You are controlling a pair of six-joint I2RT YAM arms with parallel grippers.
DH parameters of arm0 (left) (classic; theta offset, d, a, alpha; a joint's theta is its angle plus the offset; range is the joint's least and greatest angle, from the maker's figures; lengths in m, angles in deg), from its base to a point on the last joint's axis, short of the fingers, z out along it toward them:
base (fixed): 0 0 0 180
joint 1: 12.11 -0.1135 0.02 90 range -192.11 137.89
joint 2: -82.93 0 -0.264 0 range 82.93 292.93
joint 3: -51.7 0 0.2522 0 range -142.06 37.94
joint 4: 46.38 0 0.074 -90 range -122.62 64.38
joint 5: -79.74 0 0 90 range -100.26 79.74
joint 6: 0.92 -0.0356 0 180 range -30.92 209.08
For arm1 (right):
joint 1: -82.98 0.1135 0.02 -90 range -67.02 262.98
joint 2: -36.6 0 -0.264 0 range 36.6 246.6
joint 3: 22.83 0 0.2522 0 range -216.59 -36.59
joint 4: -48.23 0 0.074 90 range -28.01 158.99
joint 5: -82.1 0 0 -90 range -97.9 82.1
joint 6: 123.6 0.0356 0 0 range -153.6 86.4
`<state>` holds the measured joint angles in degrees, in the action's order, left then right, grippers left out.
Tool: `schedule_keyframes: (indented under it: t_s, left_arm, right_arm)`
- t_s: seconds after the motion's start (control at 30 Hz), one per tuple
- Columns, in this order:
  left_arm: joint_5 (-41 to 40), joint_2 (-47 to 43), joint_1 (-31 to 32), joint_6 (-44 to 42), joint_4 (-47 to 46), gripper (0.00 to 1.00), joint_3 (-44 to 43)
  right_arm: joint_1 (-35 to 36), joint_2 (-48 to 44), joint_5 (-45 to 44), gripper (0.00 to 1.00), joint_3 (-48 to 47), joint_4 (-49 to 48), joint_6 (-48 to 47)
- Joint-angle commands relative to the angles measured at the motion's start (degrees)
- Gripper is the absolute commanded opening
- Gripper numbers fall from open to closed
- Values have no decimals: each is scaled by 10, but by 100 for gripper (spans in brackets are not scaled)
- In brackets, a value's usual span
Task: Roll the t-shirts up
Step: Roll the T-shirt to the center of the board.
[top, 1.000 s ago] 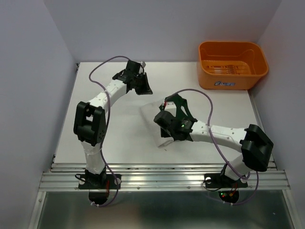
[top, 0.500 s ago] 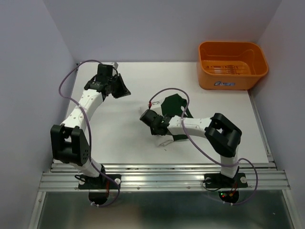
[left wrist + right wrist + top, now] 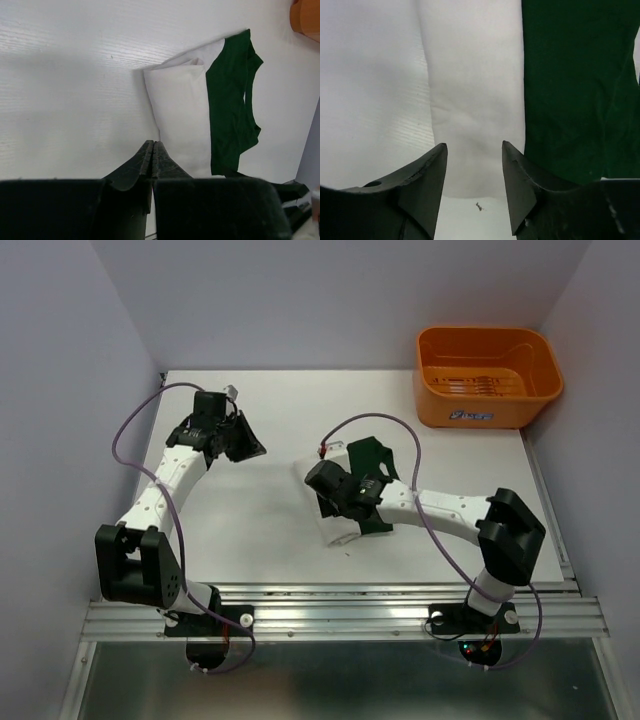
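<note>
Top external view shows you the left gripper [image 3: 245, 444] hovering at far left, fingers pressed together. Mid-table [image 3: 260, 530] lies the folded white-and-green t-shirt [image 3: 365, 454]; your right gripper [image 3: 474, 146] hangs spread above its white part.

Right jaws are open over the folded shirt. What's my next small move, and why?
Probably lower the right gripper and pinch the near white edge of the t-shirt: its jaws stand open above that white strip, holding nothing, while the left gripper sits shut, off the cloth.
</note>
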<state>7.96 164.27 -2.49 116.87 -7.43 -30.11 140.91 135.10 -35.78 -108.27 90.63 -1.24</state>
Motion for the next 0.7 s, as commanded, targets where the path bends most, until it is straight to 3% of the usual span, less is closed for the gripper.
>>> schedule_keyframes:
  t_s: [0.0, 0.07, 0.1, 0.2, 0.4, 0.67]
  left_arm:
    - [4, -29, 0, 2, -8, 15, 11]
    - [2, -31, 0, 3, -8, 19, 16]
    - [1, -32, -1, 3, -7, 26, 18]
    - [2, -34, -3, 2, -7, 30, 27]
    - [4, -32, -5, 0, -11, 31, 50]
    - [13, -27, -5, 2, -23, 31, 71]
  right_arm:
    - [43, -29, -37, 58, 6, 55, -13]
    - [65, -29, -36, 65, 12, 54, -9]
    - [70, -22, -35, 65, 15, 52, -8]
    - [91, 5, -40, 66, 15, 55, 1]
    - [123, 51, -51, 60, 7, 47, 4]
    - [123, 112, -100, 40, 17, 50, 24]
